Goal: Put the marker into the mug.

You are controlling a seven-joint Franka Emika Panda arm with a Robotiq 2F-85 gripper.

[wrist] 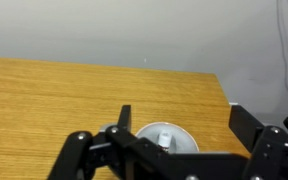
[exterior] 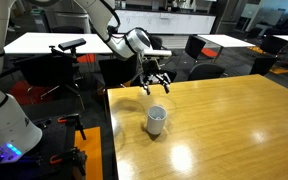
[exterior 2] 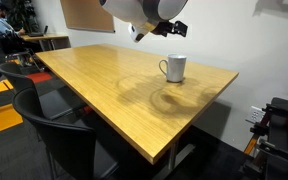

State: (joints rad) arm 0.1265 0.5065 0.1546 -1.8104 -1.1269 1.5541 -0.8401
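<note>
The white-grey mug (exterior: 156, 121) stands on the wooden table (exterior: 234, 120) near its end; it also shows in the other exterior view (exterior 2: 175, 68). My gripper (exterior: 157, 84) hangs directly above it, apart from it, with its fingers spread wide and nothing between them (exterior 2: 170, 29). In the wrist view the gripper (wrist: 182, 115) frames the mug (wrist: 184, 132) from above. The marker (wrist: 164, 138) stands inside the mug, its whitish end pointing up. The marker is too small to make out in both exterior views.
The table's edge (wrist: 224, 95) runs close to the mug, with a wall beyond. Black chairs (exterior 2: 59, 130) stand along the table's side. Other tables and chairs (exterior: 209, 45) fill the room behind. A tripod (exterior: 72, 60) stands beside the table.
</note>
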